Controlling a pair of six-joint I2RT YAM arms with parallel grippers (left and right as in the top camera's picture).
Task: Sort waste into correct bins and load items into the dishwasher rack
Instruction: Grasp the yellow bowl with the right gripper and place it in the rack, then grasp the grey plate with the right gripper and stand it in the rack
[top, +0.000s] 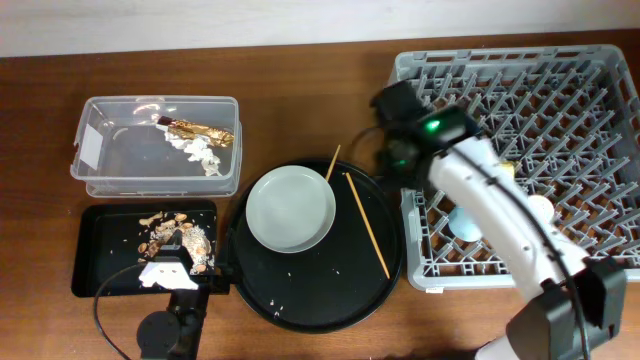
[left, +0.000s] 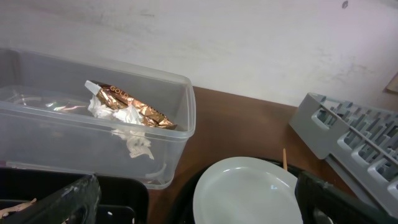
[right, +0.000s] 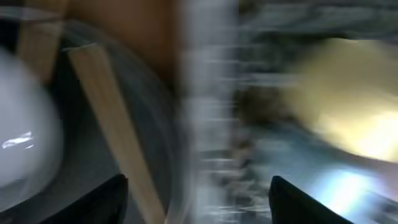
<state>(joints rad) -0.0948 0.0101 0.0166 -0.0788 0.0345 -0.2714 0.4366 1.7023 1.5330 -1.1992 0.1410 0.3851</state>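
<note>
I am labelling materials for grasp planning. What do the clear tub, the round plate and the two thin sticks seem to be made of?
Clear tub: probably plastic, transparent and glossy; its contents show through the walls. Plate: pale grey, smooth with a highlight; ceramic or melamine, I cannot tell. Chopsticks: matte tan, likely wood or bamboo.

a few pale letters are seen printed on the gold foil wrapper (left: 146, 112) lying in the clear tub (left: 74, 134), but they are too small to be made out with certainty. nothing can be read on the tub's white label (top: 88, 148).
</note>
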